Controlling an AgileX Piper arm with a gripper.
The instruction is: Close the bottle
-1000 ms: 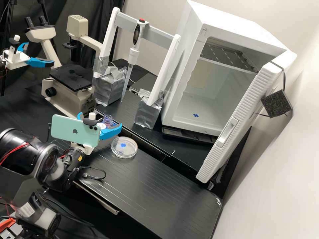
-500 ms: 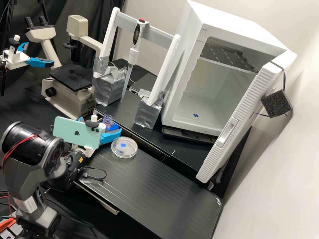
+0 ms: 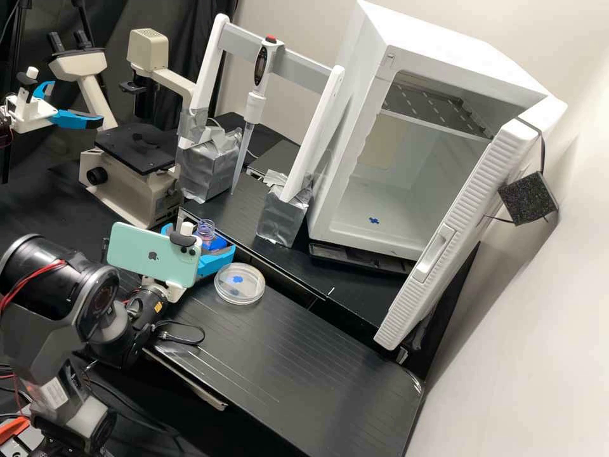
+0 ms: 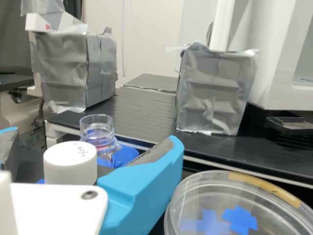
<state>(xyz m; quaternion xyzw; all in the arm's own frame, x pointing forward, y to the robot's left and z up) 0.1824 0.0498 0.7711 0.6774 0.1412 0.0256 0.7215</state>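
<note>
In the high view my gripper (image 3: 200,238) is low at the left end of the bench, its blue fingers closed near the bottle. The clear bottle (image 3: 206,228) stands uncapped in a blue holder (image 3: 218,243). In the wrist view my gripper (image 4: 93,137) is closed. A white cap (image 4: 70,164) with writing on top is between its fingers, near their roots, partly hidden by the white gripper base. Whether a finger touches it I cannot tell. Just beyond the cap rises the bottle (image 4: 98,132), its mouth upward, its lower part hidden by a finger (image 4: 144,188).
A round clear dish (image 3: 239,284) with blue marks lies close by the gripper on the black ribbed tray (image 3: 298,355). Behind are silver-taped stands (image 3: 283,216), a hanging pipette (image 3: 255,105), a microscope (image 3: 133,165) and a white cabinet with its door open (image 3: 406,165).
My gripper has come down and shifted slightly right in the high view, and its fingers look a little closer together. The dish and the tray's near-left edge have shifted slightly.
</note>
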